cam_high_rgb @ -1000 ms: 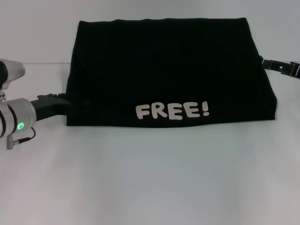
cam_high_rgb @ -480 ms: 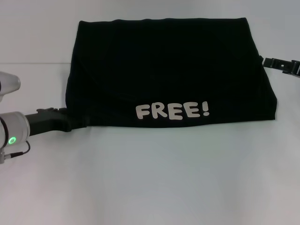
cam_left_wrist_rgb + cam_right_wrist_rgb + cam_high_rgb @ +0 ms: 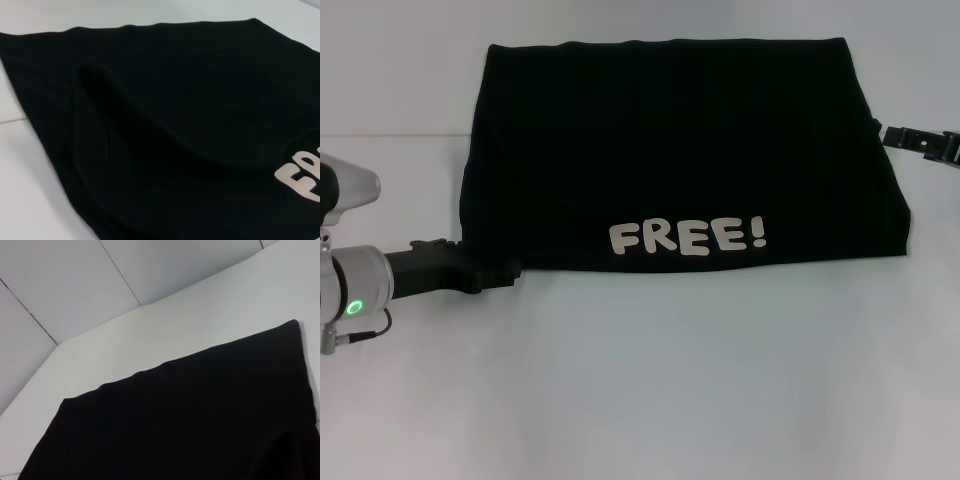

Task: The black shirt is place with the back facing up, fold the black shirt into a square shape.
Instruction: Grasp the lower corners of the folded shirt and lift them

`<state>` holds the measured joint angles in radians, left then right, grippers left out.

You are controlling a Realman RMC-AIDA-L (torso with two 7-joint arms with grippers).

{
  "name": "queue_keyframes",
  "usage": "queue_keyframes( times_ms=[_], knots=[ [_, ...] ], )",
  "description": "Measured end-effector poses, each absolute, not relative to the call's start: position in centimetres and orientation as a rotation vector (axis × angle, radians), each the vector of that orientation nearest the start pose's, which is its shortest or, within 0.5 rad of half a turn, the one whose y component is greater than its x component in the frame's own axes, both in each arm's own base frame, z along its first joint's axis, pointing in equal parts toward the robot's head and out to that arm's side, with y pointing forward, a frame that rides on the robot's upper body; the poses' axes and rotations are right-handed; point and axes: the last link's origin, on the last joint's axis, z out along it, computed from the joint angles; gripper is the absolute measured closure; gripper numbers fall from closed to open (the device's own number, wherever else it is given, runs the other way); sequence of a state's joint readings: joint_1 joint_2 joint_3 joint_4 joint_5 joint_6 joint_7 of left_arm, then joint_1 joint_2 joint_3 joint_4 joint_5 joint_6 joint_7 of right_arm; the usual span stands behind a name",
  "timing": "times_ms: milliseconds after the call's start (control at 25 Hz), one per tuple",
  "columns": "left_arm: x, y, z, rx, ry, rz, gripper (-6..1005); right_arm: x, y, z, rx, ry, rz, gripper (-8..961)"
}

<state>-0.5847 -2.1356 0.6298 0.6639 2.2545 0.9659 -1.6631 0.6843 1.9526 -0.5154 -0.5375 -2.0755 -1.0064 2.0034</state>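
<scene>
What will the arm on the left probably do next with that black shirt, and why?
Probably close on the near-left corner and lift it. The left gripper sits at that corner of the black shirt, which lies folded into a wide rectangle, not yet a square. The right gripper waits at the shirt's far-right edge.

Table: I see a plain white, smooth tabletop filling my head view.
Wall: pale grey panelled wall with thin dark seams behind it.
Light: even, soft.

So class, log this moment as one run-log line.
black shirt: folded, FREE! lettering up | left gripper: at shirt's near-left corner | right gripper: at shirt's right edge | table: white
</scene>
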Motion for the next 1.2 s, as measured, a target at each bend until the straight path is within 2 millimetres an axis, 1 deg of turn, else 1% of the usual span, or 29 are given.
queue_keyframes(
  times_ms=[320,720,920,1160,1200],
  knots=[
    [-32.0,38.4,-0.3,-2.219,-1.001,-0.225,264,30.6,42.7,7.1,-1.944,1.354,0.65,54],
    [-31.6,38.6,-0.5,-2.234,-0.988,-0.221,493,30.9,42.4,7.1,-1.941,1.355,0.644,53],
    [-31.4,38.9,-0.6,-2.239,-0.978,-0.218,692,31.0,42.3,7.0,-1.951,1.356,0.625,53],
    [-31.2,39.1,-0.4,-2.241,-0.971,-0.217,950,32.2,41.8,6.7,-1.962,1.416,0.481,55],
    [-31.3,39.0,-0.3,-2.242,-0.97,-0.217,958,32.4,41.7,6.8,-1.959,1.426,0.459,55]
  ],
)
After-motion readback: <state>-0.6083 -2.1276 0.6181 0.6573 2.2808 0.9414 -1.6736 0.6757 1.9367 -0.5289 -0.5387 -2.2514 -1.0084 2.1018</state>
